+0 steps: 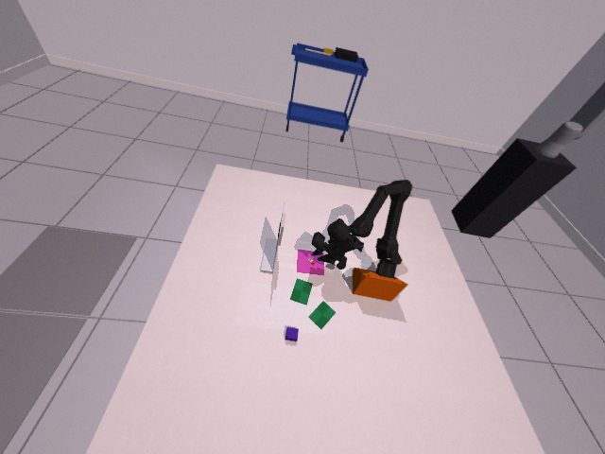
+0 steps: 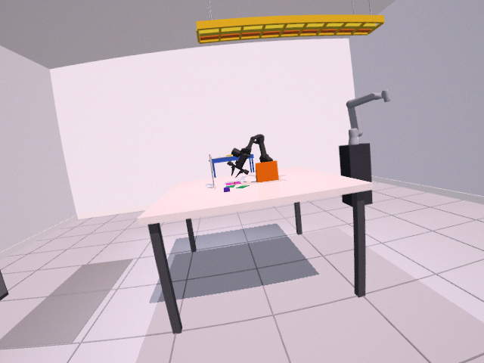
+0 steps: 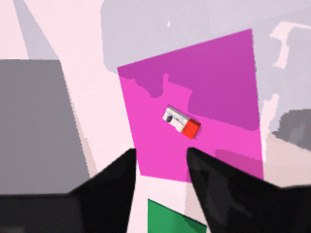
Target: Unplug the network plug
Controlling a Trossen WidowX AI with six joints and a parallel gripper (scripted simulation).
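The network plug, white with a red end [image 3: 181,122] [image 1: 311,260], lies on the magenta square [image 3: 224,73] [image 1: 303,269] [image 2: 228,183], inside its edges. My gripper [image 3: 161,154] [image 1: 317,256] [image 2: 234,176] is open with nothing between its fingers. It is above the table, and in the wrist view the plug shows beyond the fingertips, apart from both. The upright panel [image 1: 282,219] [image 2: 212,172] stands left of the square, seen nearly edge-on, with a dark part on its face. The socket's details are too small to make out.
Two green patches [image 1: 301,291] [image 1: 321,314] and a purple cube [image 1: 291,334] [image 2: 226,190] lie on the near side of the magenta square. An orange block [image 1: 378,285] [image 2: 267,171] stands by the arm's base. A grey surface [image 3: 34,126] fills the wrist view's left side.
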